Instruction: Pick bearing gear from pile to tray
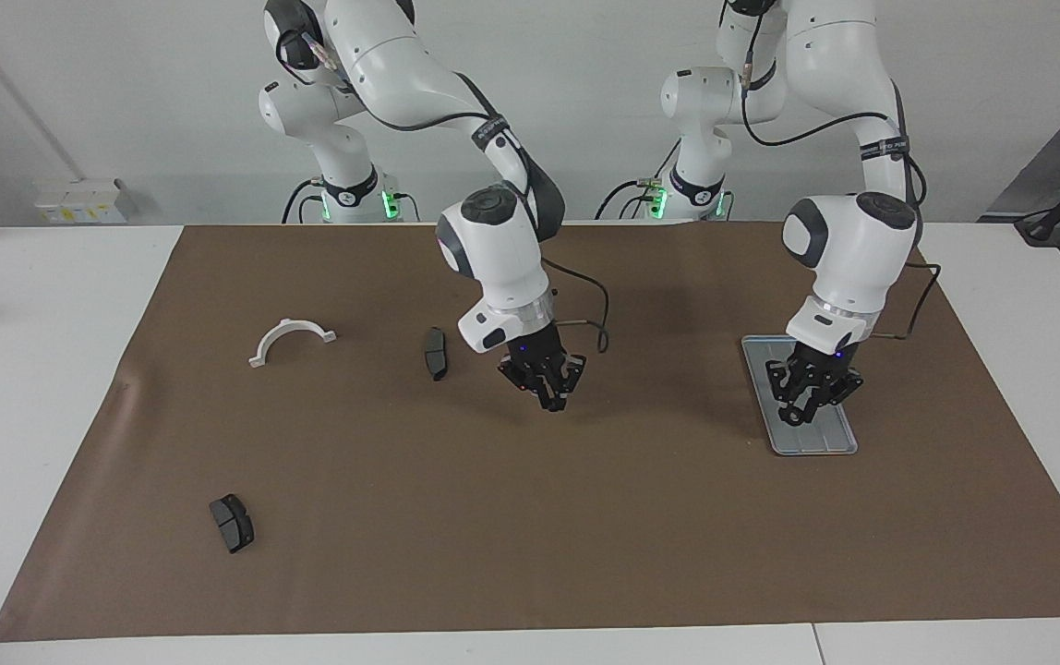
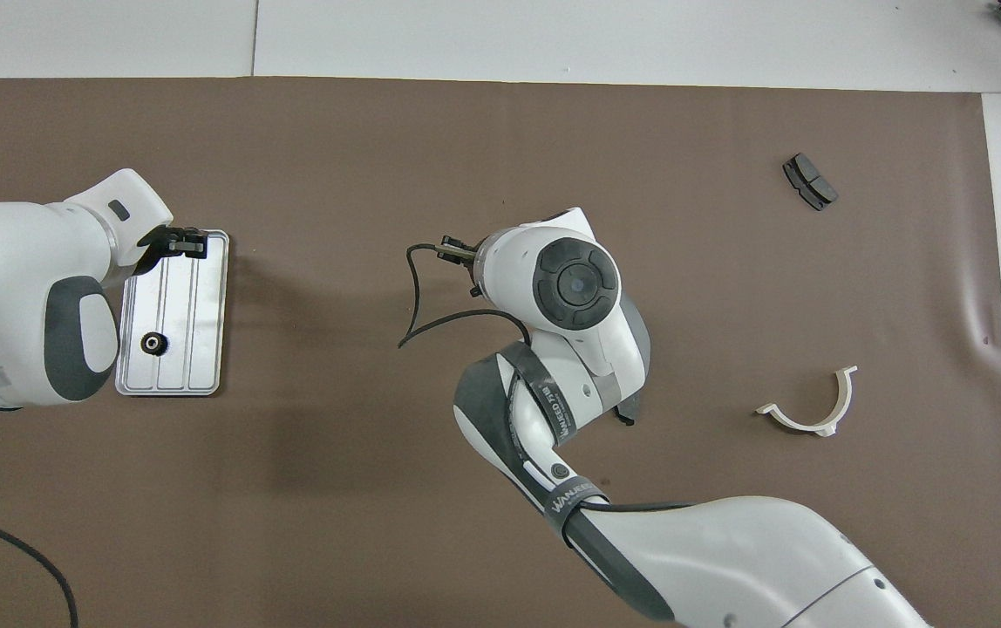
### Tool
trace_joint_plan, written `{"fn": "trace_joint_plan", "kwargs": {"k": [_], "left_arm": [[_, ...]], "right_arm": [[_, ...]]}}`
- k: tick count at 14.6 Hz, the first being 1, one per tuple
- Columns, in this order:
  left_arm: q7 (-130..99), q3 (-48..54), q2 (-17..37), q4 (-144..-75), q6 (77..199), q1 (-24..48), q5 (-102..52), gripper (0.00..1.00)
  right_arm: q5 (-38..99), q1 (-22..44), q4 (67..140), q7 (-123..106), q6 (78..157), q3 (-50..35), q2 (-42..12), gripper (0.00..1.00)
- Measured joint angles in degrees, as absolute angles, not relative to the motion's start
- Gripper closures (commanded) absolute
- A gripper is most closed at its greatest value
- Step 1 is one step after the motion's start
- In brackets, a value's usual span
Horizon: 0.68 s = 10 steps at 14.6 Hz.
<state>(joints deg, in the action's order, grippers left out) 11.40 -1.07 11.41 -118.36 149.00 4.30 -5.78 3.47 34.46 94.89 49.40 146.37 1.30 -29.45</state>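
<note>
One black gear [image 2: 153, 343] is seen lying in the tray [image 2: 208, 307] at centre left of the overhead view
The left gripper [image 1: 805, 404] is held over the tray, its grip unreadable; the right gripper [image 1: 552, 395] is part-open at mid-frame

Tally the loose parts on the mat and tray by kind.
Dark grey brake pads: 2
White half-ring bracket: 1
Black gear, in the tray: 1
Total: 4
</note>
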Motion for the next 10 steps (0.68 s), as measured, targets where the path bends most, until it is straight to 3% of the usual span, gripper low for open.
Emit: {"fn": "trace_joint_plan", "kwargs": {"k": [3,4,5,10], "left_arm": [[11.4,-1.0,11.4,-120.5,151.5,3.0,-5.8,1.0],[11.4,-1.0,11.4,-121.5,153.0,2.5,-5.8,1.0],[11.4,-1.0,11.4,-122.4,154.1,2.0,-5.8,1.0],[11.4,-1.0,12.9,-124.1,156.2,-0.5,-5.8,1.0]], "right_arm": [[0.5,36.3,94.5,52.8,149.6,1.3,-32.7,0.76],[0.2,36.9,94.4,53.8,150.9,1.3,-33.6,0.48],[0.0,37.2,94.4,54.3,151.5,1.3,-34.0,0.0],[-3.0,37.0,94.1,54.4,151.6,2.4,-34.2,0.0]]}}
